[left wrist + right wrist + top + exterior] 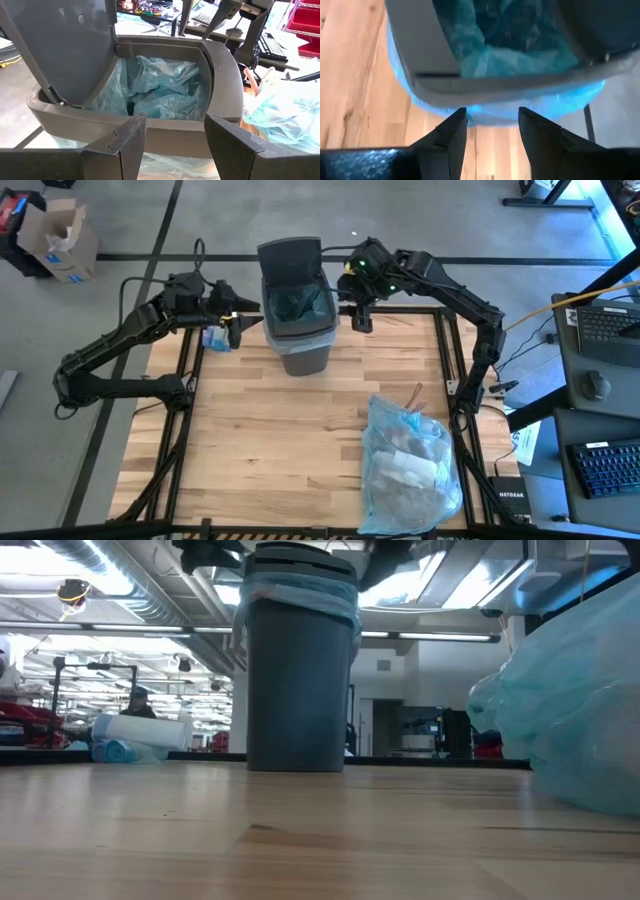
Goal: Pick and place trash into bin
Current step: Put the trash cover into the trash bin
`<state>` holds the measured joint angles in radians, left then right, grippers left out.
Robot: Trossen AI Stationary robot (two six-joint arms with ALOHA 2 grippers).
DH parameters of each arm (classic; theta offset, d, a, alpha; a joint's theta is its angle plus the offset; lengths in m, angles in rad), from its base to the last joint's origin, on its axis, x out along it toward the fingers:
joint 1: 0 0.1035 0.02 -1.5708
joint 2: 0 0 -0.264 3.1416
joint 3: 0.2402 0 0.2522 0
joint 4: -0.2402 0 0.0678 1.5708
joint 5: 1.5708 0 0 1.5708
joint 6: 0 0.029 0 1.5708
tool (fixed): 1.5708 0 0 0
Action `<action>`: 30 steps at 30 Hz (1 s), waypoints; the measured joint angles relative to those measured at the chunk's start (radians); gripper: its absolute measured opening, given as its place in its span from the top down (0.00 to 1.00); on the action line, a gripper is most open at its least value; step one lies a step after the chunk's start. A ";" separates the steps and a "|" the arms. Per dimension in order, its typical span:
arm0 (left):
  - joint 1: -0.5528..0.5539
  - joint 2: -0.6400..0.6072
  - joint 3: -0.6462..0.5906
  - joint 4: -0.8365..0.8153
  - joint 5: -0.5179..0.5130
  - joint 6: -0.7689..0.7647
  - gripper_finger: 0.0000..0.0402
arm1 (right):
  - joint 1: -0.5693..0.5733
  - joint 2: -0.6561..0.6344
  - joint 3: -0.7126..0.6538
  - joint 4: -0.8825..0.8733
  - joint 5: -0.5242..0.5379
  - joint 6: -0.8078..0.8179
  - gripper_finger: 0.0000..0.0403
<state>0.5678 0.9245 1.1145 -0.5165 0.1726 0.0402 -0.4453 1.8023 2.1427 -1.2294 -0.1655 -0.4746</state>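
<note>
1. The bin point(297, 315) stands upright near the far edge of the wooden counter point(280, 440), roughly mid-width. It's dark grey and tapered, with its grey lid point(60, 45) tipped up on the far side.
2. Inside the bin there's a light blue liner bag point(160, 90), crumpled and folded over the rim. I can't make out any litter in there, only the liner.
3. The left pincer point(238, 320) hangs just beside the bin's left rim, up at rim height. Its fingers point(127, 142) stand apart with nothing between them, and the bin's rim sits right in front of them.
4. The right pincer point(360, 315) is just beside the bin's right rim. Its jaws are also apart and empty, with the liner's overhang showing beyond them in the right wrist view.
5. The trash is in a big light blue see-through bag point(410, 465) lying on the counter's near right part, well apart from the bin. Through the plastic you can see white crumpled stuff and some brownish bits; anything finer I can't tell.
6. A roll of blue bags point(140, 737) lies at the far left of the counter, near the left pincer.
7. Off the counter, a cardboard box point(60, 242) sits on the floor at the far left.
</note>
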 joint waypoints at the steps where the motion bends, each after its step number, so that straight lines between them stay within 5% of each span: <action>1: 0.000 0.000 0.000 0.000 0.000 -0.004 0.52 | -0.001 0.000 -0.001 -0.011 0.005 0.000 0.58; 11: -0.009 0.021 0.000 0.094 0.035 -0.030 0.52 | 0.000 -0.011 0.076 -0.062 0.015 0.002 0.58; 18: -0.019 0.093 0.000 0.238 0.034 -0.031 0.52 | 0.002 -0.004 0.095 0.125 -0.008 -0.001 0.58; 30: -0.111 0.166 0.000 0.200 0.070 -0.013 0.52 | 0.070 0.042 0.094 0.034 -0.031 -0.065 0.58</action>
<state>0.4565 1.0901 1.1145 -0.3160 0.2425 0.0269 -0.3752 1.8445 2.2368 -1.1955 -0.1965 -0.5396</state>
